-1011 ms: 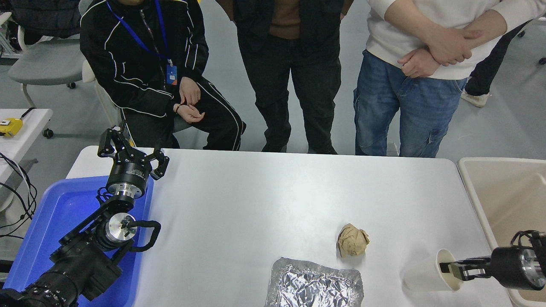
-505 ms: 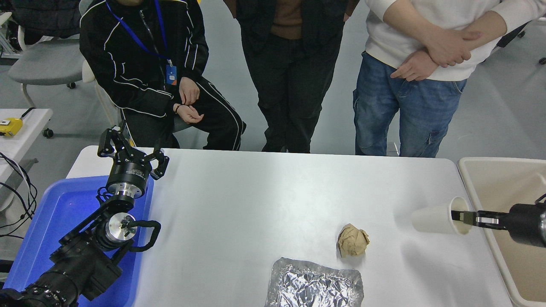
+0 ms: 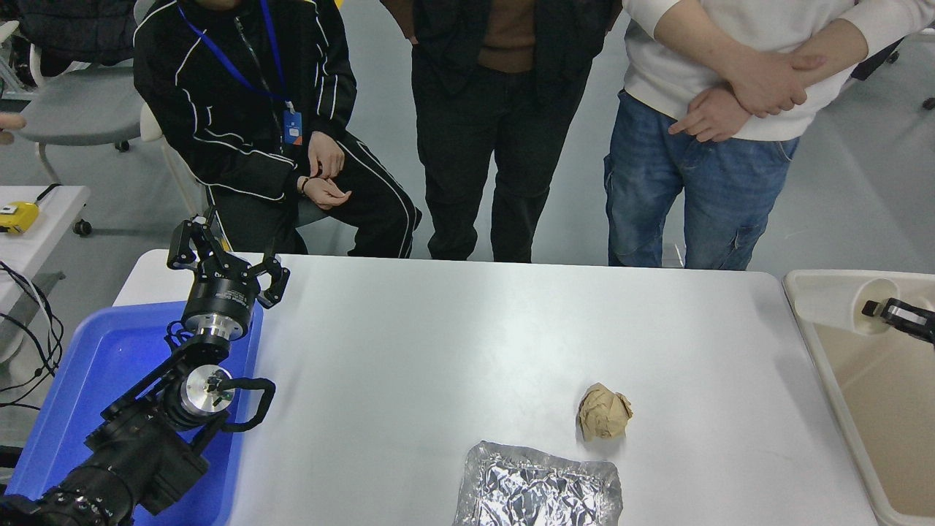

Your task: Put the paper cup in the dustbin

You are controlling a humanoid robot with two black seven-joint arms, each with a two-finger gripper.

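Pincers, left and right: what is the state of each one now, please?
Left pincer: open, holding nothing.
Right pincer: closed on the paper cup, over the dustbin.

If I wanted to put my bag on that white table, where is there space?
The widest bare patch is the table's middle and far side, between the blue tray and the dustbin. The near edge is crowded by the paper ball and foil tray. The left arm fills the left corner.

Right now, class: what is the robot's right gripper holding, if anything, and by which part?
The right gripper holds the paper cup by its rim, tipped sideways over the dustbin. The left gripper holds nothing.
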